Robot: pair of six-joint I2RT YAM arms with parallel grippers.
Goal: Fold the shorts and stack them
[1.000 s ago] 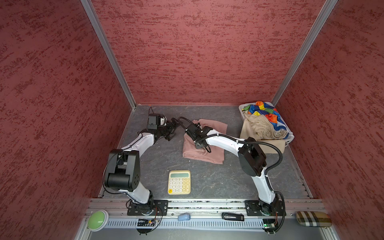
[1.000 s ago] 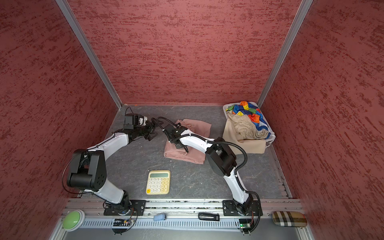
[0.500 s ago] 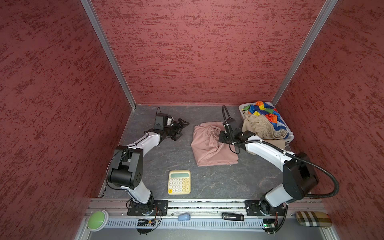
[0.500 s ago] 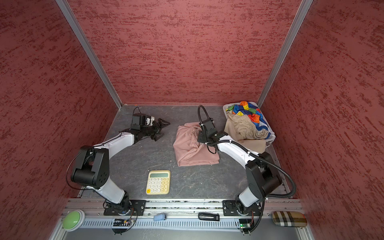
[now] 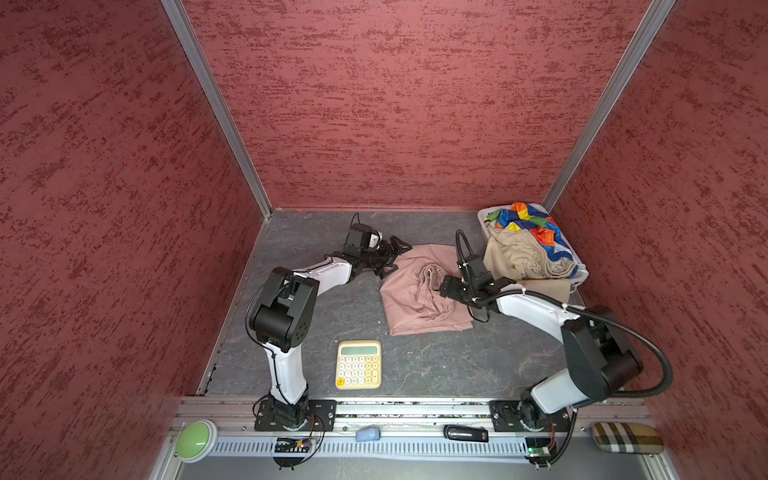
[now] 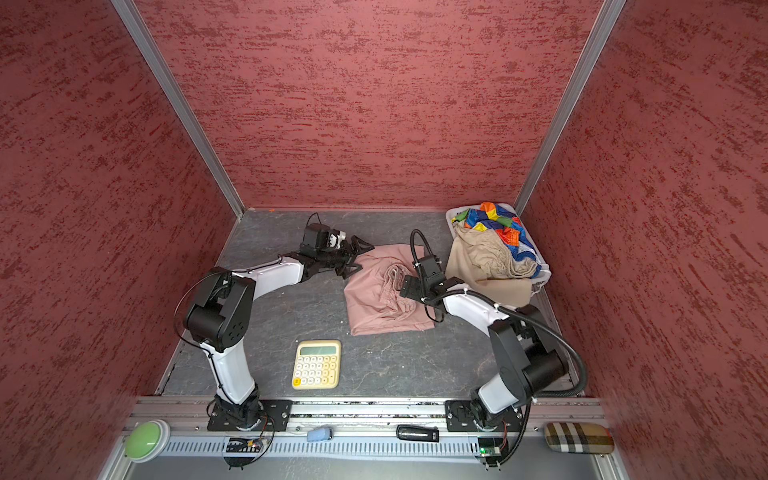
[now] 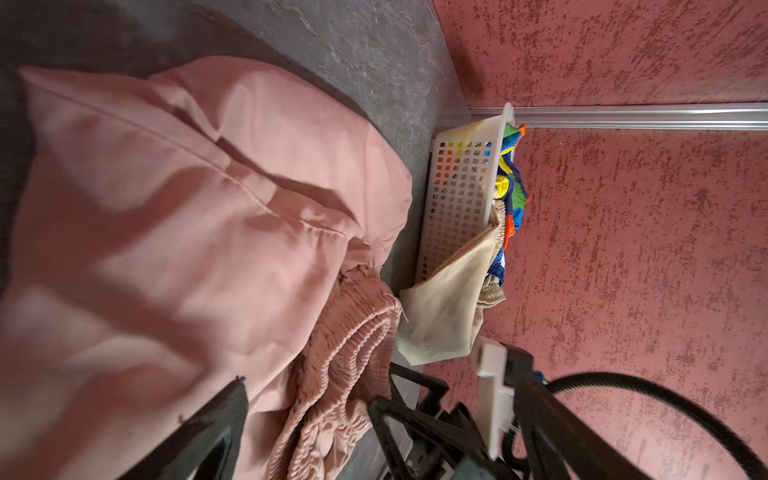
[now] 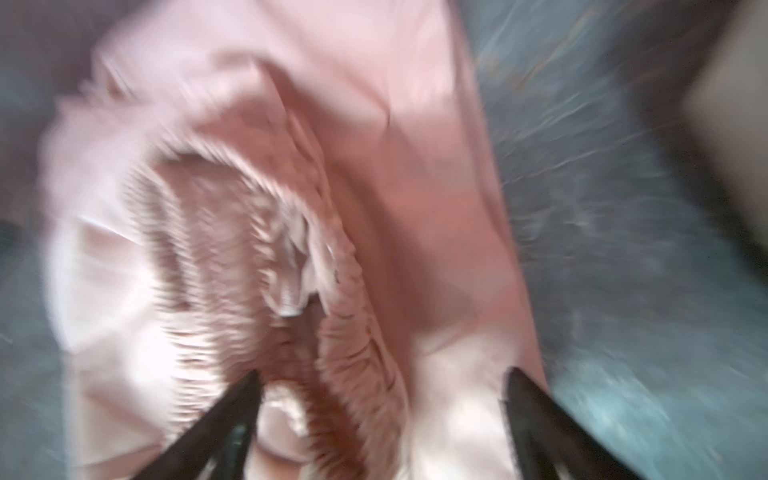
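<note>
Right wrist view: right pincer (image 8: pixel 382 372) spread wide above pink shorts (image 8: pixel 415 166), empty; left pincer (image 5: pixel 395 258) released too

you've got pink shorts (image 5: pixel 419 299) crumpled at centre, gathered waistband bunched on top. beige shorts (image 5: pixel 519 257) and rainbow shorts (image 5: pixel 534 222) heaped together at 2 o'clock.

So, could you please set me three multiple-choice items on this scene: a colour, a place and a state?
1. The shorts outside the basket are: A pink, B green, C black.
2. The beige shorts lie: A in a drawer, B draped over the basket rim, C on a shelf.
3. The right gripper is: A shut on cloth, B shut empty, C open.
Answers: 1 A, the fabric is dusty pink; 2 B, they spill over its rim; 3 C, its fingers stand apart.
</note>
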